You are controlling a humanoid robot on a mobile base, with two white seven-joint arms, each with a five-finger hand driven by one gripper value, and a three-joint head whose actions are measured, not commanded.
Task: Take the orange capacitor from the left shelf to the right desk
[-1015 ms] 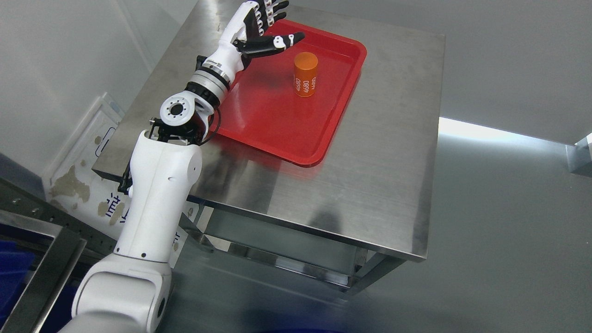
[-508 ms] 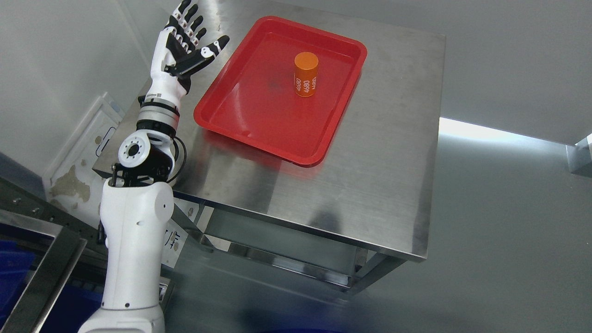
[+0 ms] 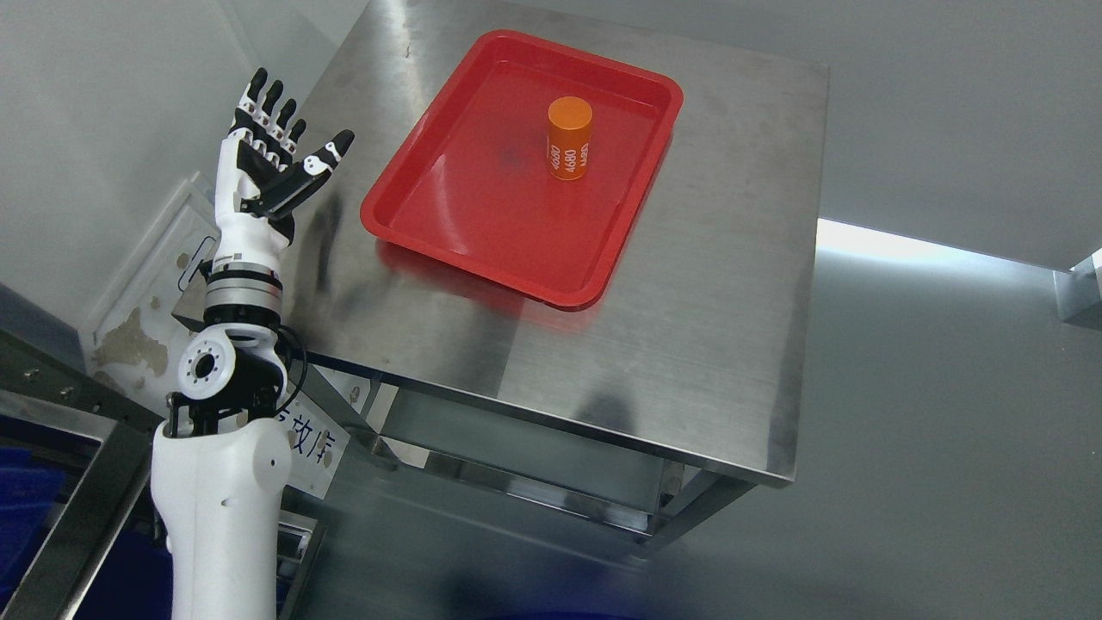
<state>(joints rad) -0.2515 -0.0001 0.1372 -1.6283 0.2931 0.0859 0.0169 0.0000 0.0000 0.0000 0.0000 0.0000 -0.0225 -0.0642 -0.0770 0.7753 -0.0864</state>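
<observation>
Standing upright in red tray (image 3: 413, 224), orange capacitor (image 3: 569, 138), well apart from spread fingers (image 3: 274, 108)

The orange capacitor (image 3: 569, 138) stands upright, white "4680" printed down its side, in the red tray (image 3: 448, 232) toward its one o'clock corner.

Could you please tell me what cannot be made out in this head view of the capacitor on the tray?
- Right arm: outside the head view altogether.
- Orange capacitor: its far side faces away; the second print on its side is turned too far to read.
- Left shelf: a metal frame and blue bins show at the lower left, cut by the picture edge.
- Left hand: the arm's base is cut off by the bottom edge.
</observation>
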